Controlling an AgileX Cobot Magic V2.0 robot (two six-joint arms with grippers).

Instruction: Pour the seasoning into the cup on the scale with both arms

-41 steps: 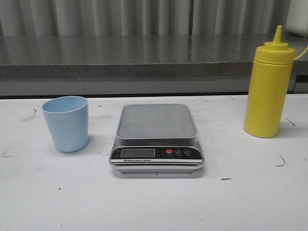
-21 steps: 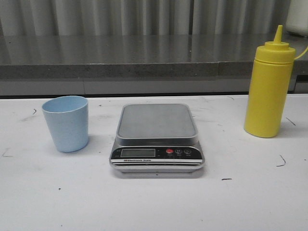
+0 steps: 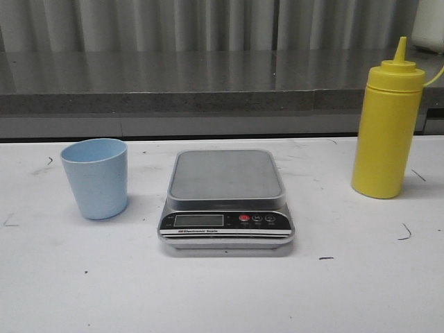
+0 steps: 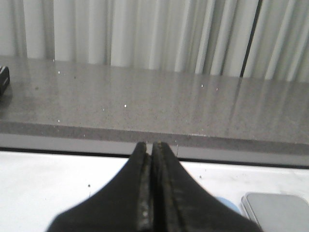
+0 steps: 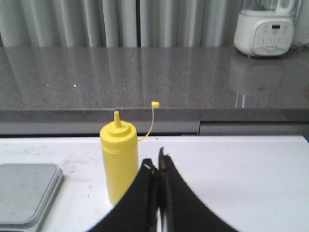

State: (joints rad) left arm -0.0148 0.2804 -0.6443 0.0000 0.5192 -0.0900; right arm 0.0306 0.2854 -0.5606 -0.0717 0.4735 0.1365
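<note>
Our left hand (image 4: 152, 188) is pinched flat and holds nothing, and so is our right hand (image 5: 158, 203). The cup (image 3: 95, 177) stands left of the scale (image 3: 226, 198); the bottle (image 3: 386, 125) stands upright, nearer our right.

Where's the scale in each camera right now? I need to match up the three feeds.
Front view: scale at table centre, between cup and bottle.
Left wrist view: only a corner of its platform, at the lower right edge.
Right wrist view: part of its platform at the lower left, beside the bottle.
Shared landmark: the grey counter behind the table.
</note>
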